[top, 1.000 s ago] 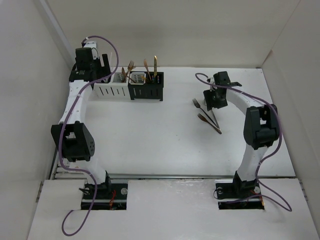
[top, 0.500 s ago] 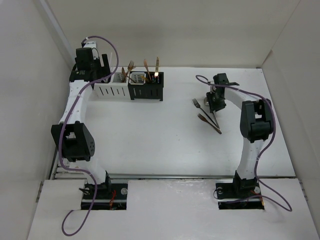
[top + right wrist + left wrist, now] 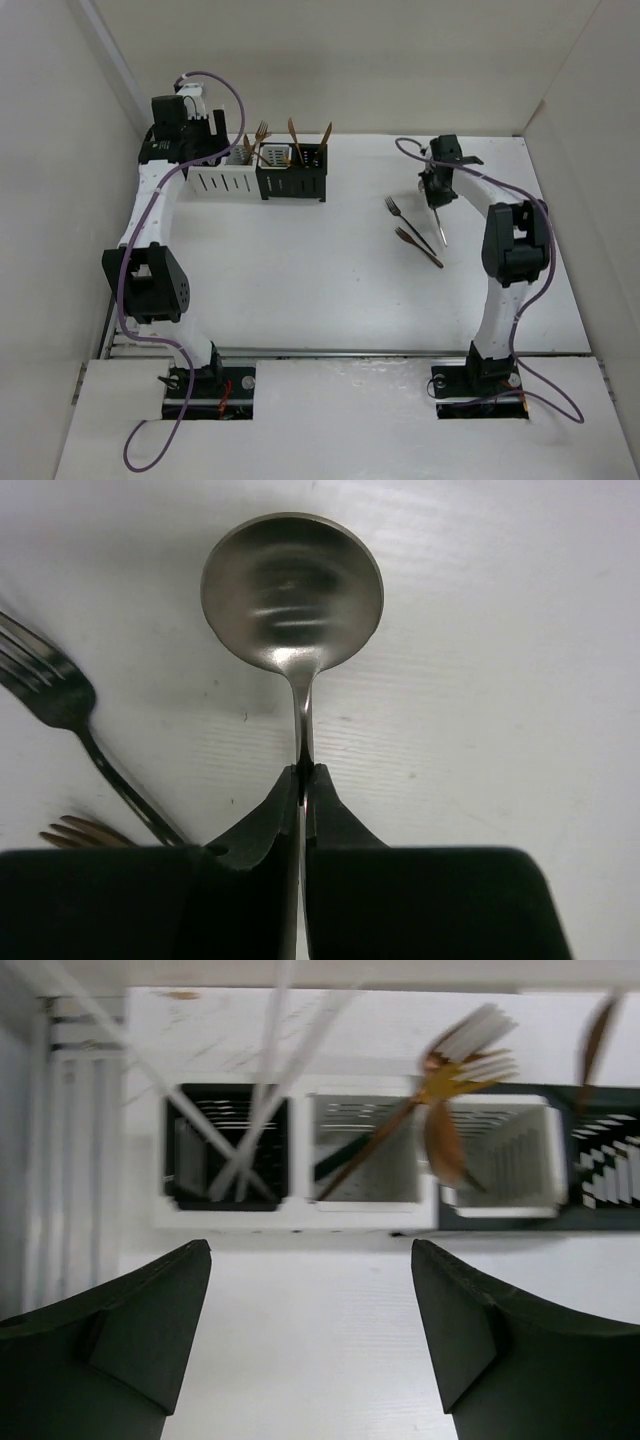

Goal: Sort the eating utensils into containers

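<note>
R gripper (image 3: 302, 780) jaws clamped on silver spoon (image 3: 292, 590) neck; thin grip, so it may pivot or slip en route to caddies (image 3: 230, 182). L gripper (image 3: 310, 1330) jaws apart, empty, over caddies.

The right claw (image 3: 436, 190) now sits closer to the far wall than a second ago. The silver spoon (image 3: 441, 228) pinched in it has come along, ending up farther back and to the right of the silver fork (image 3: 393, 208) and copper fork (image 3: 415, 245). In the black caddy (image 3: 293, 184), the gold knife (image 3: 325, 135) no longer stands upright and now leans to the right.
</note>
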### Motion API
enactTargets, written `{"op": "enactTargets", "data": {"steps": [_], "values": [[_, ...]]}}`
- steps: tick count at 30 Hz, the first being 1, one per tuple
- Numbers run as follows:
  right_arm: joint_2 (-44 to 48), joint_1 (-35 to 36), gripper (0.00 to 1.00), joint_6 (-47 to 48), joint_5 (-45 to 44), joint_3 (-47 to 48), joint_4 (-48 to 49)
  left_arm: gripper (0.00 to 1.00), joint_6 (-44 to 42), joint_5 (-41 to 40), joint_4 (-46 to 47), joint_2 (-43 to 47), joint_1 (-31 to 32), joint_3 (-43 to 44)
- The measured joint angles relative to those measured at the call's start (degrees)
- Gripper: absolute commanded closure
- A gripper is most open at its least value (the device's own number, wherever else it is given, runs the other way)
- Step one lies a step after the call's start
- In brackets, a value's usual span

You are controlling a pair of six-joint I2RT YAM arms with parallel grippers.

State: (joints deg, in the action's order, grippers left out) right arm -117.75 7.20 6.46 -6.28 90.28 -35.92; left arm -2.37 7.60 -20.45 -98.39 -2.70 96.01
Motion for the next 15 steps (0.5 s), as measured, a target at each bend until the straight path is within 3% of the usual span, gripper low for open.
{"op": "enactTargets", "data": {"steps": [4, 8, 11, 15], "values": [[5.46, 0.57, 1.0, -0.17, -0.74, 3.89, 3.17, 0.23, -2.25, 10.84, -0.9, 0.0, 1.05, 0.28], [14.4, 4.98, 1.0, -1.81, 1.62, 5.95, 13.33, 0.21, -5.46, 19.54, -2.58, 0.0, 5.18, 1.62], [18.62, 11.72, 1.0, -4.63, 6.84, 7.28, 22.82, 0.2, -6.91, 25.92, -3.19, 0.0, 9.05, 2.51], [17.16, 19.76, 1.0, -11.1, 17.38, 9.49, 34.27, 0.2, -6.71, 32.79, -3.19, -0.02, 12.0, 3.17]]}}
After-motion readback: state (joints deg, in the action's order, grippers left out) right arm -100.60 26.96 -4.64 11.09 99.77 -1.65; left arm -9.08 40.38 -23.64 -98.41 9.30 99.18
